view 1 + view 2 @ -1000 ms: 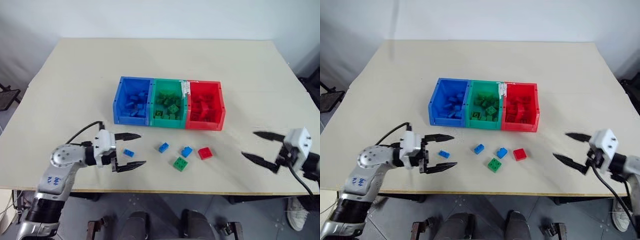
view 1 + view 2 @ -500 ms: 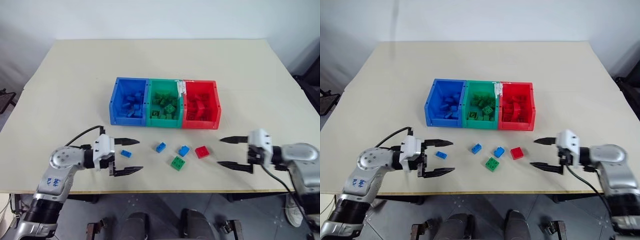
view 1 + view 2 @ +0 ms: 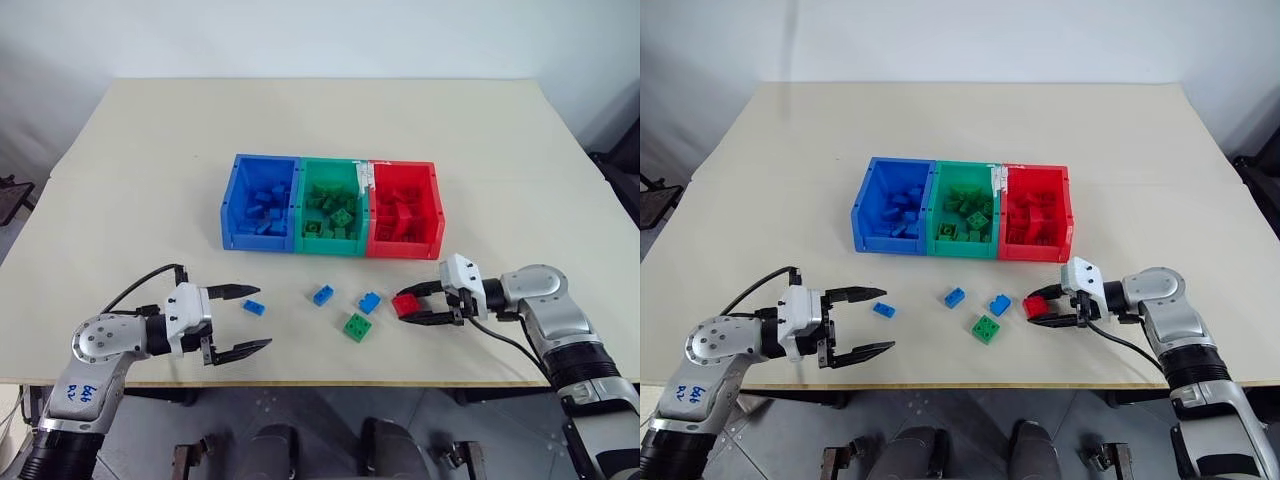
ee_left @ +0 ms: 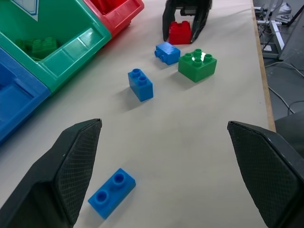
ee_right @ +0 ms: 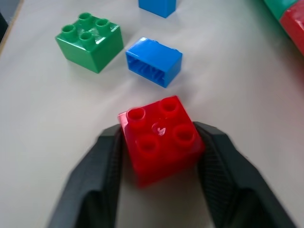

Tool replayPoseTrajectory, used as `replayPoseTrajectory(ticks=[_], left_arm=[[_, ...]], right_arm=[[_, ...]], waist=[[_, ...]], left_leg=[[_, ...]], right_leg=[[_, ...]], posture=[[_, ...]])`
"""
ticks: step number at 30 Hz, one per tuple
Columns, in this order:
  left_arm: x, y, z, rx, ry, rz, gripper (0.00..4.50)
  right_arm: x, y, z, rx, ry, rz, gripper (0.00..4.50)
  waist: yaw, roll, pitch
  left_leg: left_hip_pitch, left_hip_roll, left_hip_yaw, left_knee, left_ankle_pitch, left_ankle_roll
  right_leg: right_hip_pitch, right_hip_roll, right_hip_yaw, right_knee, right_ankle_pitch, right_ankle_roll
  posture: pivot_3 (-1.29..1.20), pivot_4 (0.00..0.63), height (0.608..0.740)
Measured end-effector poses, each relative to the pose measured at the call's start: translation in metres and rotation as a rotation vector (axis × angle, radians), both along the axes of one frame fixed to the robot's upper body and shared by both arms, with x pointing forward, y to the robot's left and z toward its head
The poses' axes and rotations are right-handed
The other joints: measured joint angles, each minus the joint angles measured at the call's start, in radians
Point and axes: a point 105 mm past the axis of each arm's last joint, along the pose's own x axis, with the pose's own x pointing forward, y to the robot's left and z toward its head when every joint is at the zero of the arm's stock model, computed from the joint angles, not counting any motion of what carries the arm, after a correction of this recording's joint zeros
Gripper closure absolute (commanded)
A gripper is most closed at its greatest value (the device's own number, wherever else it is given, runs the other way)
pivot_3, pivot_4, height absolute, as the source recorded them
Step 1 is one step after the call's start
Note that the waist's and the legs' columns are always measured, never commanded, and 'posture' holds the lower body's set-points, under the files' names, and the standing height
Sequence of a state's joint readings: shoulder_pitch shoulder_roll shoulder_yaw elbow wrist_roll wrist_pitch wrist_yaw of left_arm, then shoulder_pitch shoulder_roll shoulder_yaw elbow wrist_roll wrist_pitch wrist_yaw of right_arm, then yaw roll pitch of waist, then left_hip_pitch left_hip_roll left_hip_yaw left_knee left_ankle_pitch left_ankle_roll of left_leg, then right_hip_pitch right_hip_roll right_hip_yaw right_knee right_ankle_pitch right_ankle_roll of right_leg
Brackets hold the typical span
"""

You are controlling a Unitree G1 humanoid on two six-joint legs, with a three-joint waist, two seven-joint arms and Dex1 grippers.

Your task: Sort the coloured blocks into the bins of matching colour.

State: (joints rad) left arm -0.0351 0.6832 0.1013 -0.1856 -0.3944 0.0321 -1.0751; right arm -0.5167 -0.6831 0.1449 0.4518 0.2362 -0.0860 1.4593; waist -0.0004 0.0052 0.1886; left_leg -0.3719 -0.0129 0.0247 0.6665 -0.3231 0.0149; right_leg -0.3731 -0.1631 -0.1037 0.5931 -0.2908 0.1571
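Blocks (image 3: 357, 326) on beige table (image 3: 150, 180) (white wall (image 3: 300, 35))

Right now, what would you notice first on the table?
The three joined bins, blue, green and red, sit mid-table, full of blocks. In front of them the right gripper is shut on a red block. Three blue blocks and a green block lie beside it.

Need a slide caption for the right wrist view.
Right gripper shut on red block; blue block and green block beyond.

No readable text, labels or numbers anywhere.
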Motion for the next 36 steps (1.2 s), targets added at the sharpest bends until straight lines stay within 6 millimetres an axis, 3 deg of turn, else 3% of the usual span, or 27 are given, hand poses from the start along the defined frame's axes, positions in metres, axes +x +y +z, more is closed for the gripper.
replayPoseTrajectory(ticks=[5, 7, 11, 15, 18, 19, 23, 26, 29, 36], left_arm=[[-0.002, -0.007, 0.008, -0.021, -0.024, -0.019, 0.0], [0.001, -0.012, 0.015, -0.069, -0.044, -0.007, 0.0], [0.005, -0.016, 0.024, -0.102, -0.07, 0.005, 0.0], [0.008, -0.016, 0.026, -0.11, -0.074, 0.019, 0.0], [0.011, -0.015, 0.031, -0.111, -0.089, 0.021, 0.0], [0.011, -0.015, 0.031, -0.111, -0.089, 0.023, 0.0], [0.012, -0.013, 0.03, -0.111, -0.08, 0.03, 0.0], [0.012, -0.012, 0.029, -0.109, -0.071, 0.035, 0.0], [0.011, -0.009, 0.029, -0.11, -0.055, 0.036, 0.0], [0.011, -0.011, 0.026, -0.102, -0.019, -0.006, 0.0]], right_arm=[[-0.003, -0.007, 0.001, 0.076, 0.028, -0.073, 2.96], [0.004, -0.007, 0.019, 0.178, -0.003, -0.153, 2.96], [0.034, -0.01, 0.076, 0.37, -0.181, -0.316, 2.96], [0.065, -0.009, 0.104, 0.448, -0.266, -0.462, 2.96], [0.079, -0.002, 0.113, 0.465, -0.284, -0.508, 2.96], [0.082, 0.001, 0.113, 0.472, -0.278, -0.518, 2.25], [0.088, 0.005, 0.11, 0.486, -0.253, -0.547, 1.1], [0.086, 0.004, 0.108, 0.476, -0.258, -0.544, 0.1], [0.068, -0.002, 0.103, 0.504, -0.247, -0.488, 0.04], [0.009, -0.041, 0.086, 0.393, -0.198, -0.433, 0.04]], waist=[[0.006, 0.0, 0.0], [0.004, 0.0, 0.0], [-0.005, 0.001, 0.0], [-0.004, 0.001, 0.0], [0.0, 0.001, 0.0], [-0.001, 0.001, 0.0], [-0.001, 0.001, 0.0], [-0.002, 0.001, 0.0], [0.002, 0.001, 0.0], [0.01, 0.001, 0.0]], left_leg=[[0.0, 0.0, -0.001, 0.0, 0.0, 0.0], [0.0, 0.0, -0.004, 0.0, 0.0, 0.0], [0.001, -0.001, -0.005, 0.0, 0.0, -0.001], [0.0, -0.001, -0.004, 0.0, 0.0, -0.001], [-0.001, -0.001, -0.003, 0.0, 0.0, -0.001], [-0.001, 0.0, -0.003, 0.0, 0.0, -0.001], [-0.002, -0.001, -0.001, 0.0, -0.001, -0.001], [-0.003, -0.001, 0.0, 0.0, -0.001, -0.001], [-0.003, 0.0, -0.001, -0.001, -0.001, -0.001], [-0.003, -0.002, 0.001, 0.0, -0.001, 0.001]], right_leg=[[0.0, 0.0, 0.0, 0.0, 0.0, 0.0], [-0.001, -0.001, 0.001, 0.0, 0.0, 0.0], [-0.002, 0.001, 0.001, 0.001, 0.0, -0.001], [-0.002, 0.001, 0.001, 0.001, 0.0, -0.001], [-0.002, 0.001, 0.001, 0.001, 0.0, -0.001], [-0.002, 0.001, 0.001, 0.001, 0.0, -0.001], [-0.002, 0.001, 0.0, 0.0, 0.0, -0.001], [-0.003, 0.001, 0.0, 0.0, 0.0, -0.001], [-0.003, 0.001, -0.001, 0.0, 0.0, -0.001], [-0.002, 0.001, -0.001, -0.001, 0.0, -0.001]], posture=[[0.0, 0.15, 0.74], [0.0, 0.15, 0.74], [0.0, 0.15, 0.74], [0.0, 0.15, 0.74], [0.0, 0.15, 0.74], [0.0, 0.15, 0.74], [0.0, 0.15, 0.74], [0.0, 0.15, 0.74], [0.0, 0.15, 0.74], [0.0, 0.15, 0.74]])
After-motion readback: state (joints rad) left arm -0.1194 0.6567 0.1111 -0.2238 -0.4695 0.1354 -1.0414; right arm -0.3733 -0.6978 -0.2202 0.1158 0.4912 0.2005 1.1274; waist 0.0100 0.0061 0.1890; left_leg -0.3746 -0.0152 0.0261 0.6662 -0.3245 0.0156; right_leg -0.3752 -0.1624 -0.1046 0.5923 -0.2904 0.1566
